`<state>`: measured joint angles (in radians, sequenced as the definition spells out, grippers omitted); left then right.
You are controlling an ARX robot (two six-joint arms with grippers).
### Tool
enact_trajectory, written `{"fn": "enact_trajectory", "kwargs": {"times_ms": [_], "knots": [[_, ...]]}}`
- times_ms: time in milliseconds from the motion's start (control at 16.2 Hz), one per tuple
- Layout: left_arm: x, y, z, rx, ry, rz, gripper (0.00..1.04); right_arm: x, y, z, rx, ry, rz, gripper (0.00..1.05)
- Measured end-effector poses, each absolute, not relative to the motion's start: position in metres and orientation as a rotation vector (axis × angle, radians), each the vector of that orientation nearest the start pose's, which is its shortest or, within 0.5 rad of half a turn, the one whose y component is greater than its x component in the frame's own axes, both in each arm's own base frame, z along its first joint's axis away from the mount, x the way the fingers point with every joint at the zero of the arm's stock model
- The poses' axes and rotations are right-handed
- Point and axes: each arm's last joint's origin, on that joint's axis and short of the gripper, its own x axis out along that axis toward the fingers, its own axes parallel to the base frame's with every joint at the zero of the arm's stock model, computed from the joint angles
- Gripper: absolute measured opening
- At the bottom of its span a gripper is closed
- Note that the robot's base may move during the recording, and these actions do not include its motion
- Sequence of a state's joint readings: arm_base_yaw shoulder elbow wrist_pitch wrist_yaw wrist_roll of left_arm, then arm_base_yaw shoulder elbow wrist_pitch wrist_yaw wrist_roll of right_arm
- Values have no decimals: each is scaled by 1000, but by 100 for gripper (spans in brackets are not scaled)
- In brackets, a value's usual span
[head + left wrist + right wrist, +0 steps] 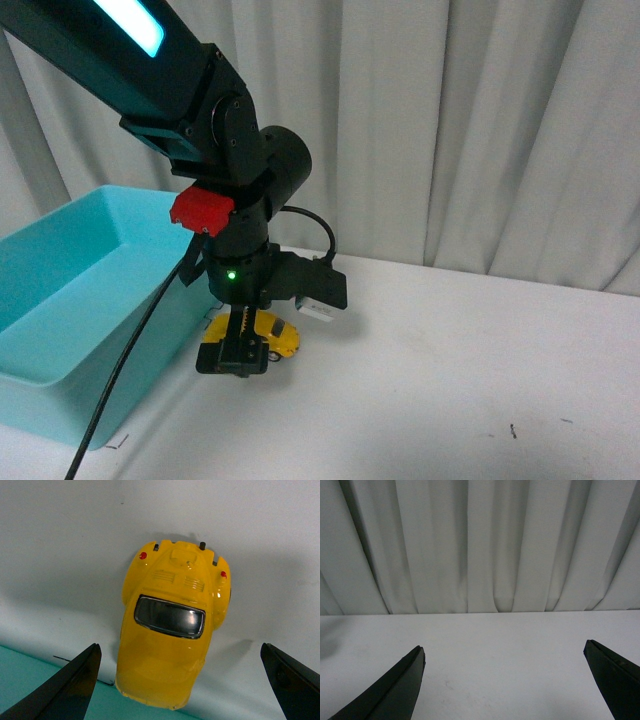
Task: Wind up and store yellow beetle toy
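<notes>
In the front view, the left arm reached down from the upper left, and its left pincer [236,356] hung low over the white desk [460,380]. The yellow toy car [281,337] sat on the desk right under that pincer, half hidden behind it, just beside the far right corner of the turquoise box [75,335]. A black cable [120,385] ran down across the box wall. A pale curtain [460,120] closed off the far side.

In the left wrist view, the left pincer [179,650] stood wide apart, one dark finger [70,692] on each side of the yellow toy car [167,630], and neither touched it. The car showed its roof, a dark window and two red tail lights, and it rested on the desk [65,555]. A strip of the turquoise box [30,680] showed by the car's other end; whether the car touched it could not be told.

In the right wrist view, the right pincer [504,680] was also spread apart, with only the bare desk [500,645] between its fingers and the curtain [480,545] beyond.
</notes>
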<state>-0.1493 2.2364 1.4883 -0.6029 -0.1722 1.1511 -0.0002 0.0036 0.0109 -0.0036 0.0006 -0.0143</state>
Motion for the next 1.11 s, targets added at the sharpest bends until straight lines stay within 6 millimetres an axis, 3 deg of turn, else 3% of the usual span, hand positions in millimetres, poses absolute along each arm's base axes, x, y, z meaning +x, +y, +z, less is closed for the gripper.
{"fn": "enact_trajectory", "kwargs": {"times_ms": [185, 617, 679, 740, 802, 864, 926, 987, 1049, 1111], "knots": [[423, -57, 93, 1180, 1198, -761, 96, 97, 0, 167, -14, -4, 0, 98], [427, -57, 92, 1210, 1156, -790, 75, 97, 0, 167, -14, -4, 0, 98], [427, -57, 92, 1219, 1146, -797, 68, 97, 0, 167, -14, -4, -1, 98], [427, -57, 92, 1232, 1143, -809, 47, 97, 0, 167, -15, -4, 0, 98], [427, -58, 93, 1239, 1141, -816, 40, 97, 0, 167, -14, -4, -1, 98], [418, -70, 103, 1297, 1079, -1003, 40, 97, 0, 167, -14, -4, 0, 98], [410, -98, 164, 1191, 851, -1085, 40, 97, 0, 167, -14, -4, -1, 98], [403, -80, 258, 958, 545, -950, 40, 97, 0, 167, -14, -4, 0, 98], [399, -10, 310, 746, 453, -611, 40, 97, 0, 167, -14, -4, 0, 98], [400, 28, 306, 627, 551, -410, 40, 97, 0, 167, -14, -4, -1, 98]]}}
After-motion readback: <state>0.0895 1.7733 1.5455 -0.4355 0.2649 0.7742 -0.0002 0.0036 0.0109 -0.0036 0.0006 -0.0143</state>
